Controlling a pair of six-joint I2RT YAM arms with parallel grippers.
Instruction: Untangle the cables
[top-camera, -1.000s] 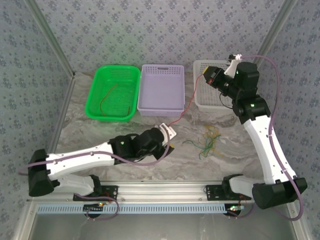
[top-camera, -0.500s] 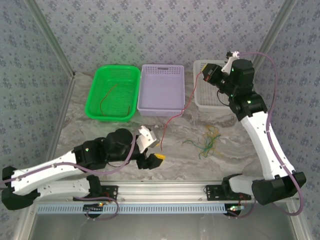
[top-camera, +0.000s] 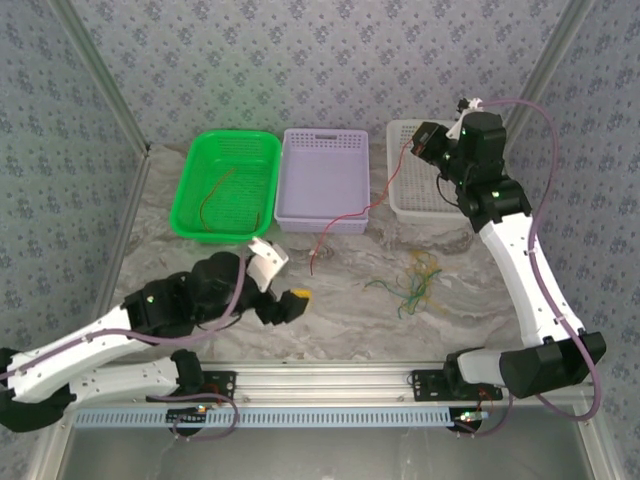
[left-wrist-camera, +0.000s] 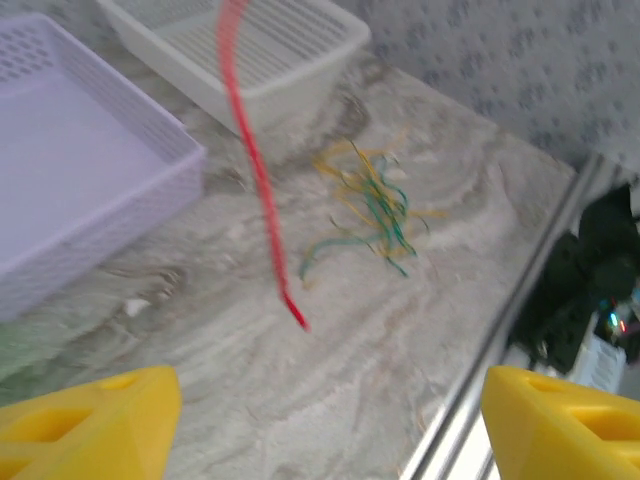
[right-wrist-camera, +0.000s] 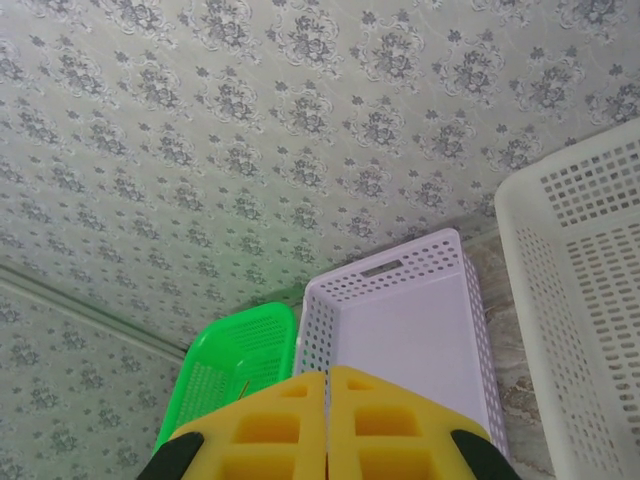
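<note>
A red cable (top-camera: 352, 212) runs from my right gripper (top-camera: 420, 148), which is shut on its upper end above the white basket (top-camera: 399, 196). The cable slants down past the purple basket's front, and its loose end (left-wrist-camera: 298, 318) hangs just above the table. A tangle of yellow and green cables (top-camera: 414, 284) lies on the marble right of centre, also in the left wrist view (left-wrist-camera: 372, 205). My left gripper (top-camera: 283, 277) is open and empty, low at the left, its yellow fingertips (left-wrist-camera: 110, 415) wide apart. In the right wrist view the right gripper's pads (right-wrist-camera: 328, 385) are pressed together.
The green basket (top-camera: 195, 185) at the back left holds a red-orange cable (top-camera: 213, 195). The purple basket (top-camera: 292, 170) stands in the middle at the back. A metal rail (top-camera: 330, 382) runs along the near edge. Patterned walls close in the table.
My left arm has drawn back to the left and upward, its jaws opening wider. The red cable's lower end has swung left. The right gripper has shifted slightly.
</note>
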